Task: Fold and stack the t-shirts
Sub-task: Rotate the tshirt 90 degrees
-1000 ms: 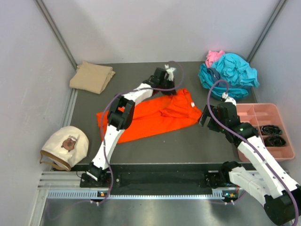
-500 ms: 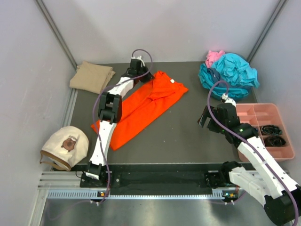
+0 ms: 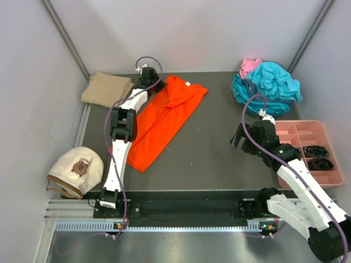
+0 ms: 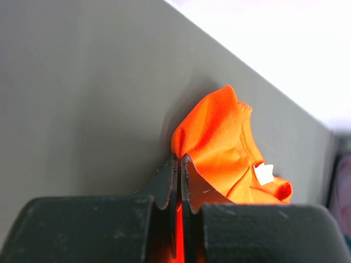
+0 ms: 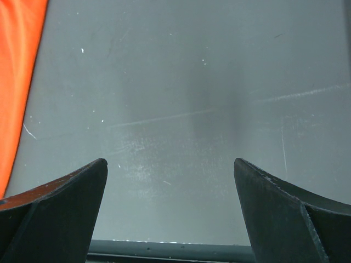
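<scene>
**My left fingers pinch the orange t-shirt at the far side of the table**

Nearest to me, at the left edge, sits a cream cap-like thing (image 3: 75, 169) with a small dark emblem I cannot read. To the near right, my right gripper (image 3: 239, 138) hovers over bare table (image 3: 211, 159), its fingers spread wide and holding nothing. Just beside that arm is a pink compartment tray (image 3: 285, 125) with dark items in it.

The orange t-shirt (image 3: 163, 118) lies on the table in a long slanted strip from near left to far centre, apparently doubled lengthwise. At its far end my left gripper (image 3: 146, 75) is pressed closed on a fold of the cloth, which bunches up beyond the tips in the wrist view.

Beyond, a tan t-shirt (image 3: 107, 89) lies folded in the far left corner. Teal t-shirts (image 3: 271, 85) and a pink one (image 3: 250, 66) are heaped at the far right.

I judge this step to be straightening the orange shirt. To do it well I should hold the pinch low, draw the cloth taut and flat, and let my right fingers pin the near hem.

A small white neck label (image 4: 264, 173) shows, but no writing is legible.
</scene>
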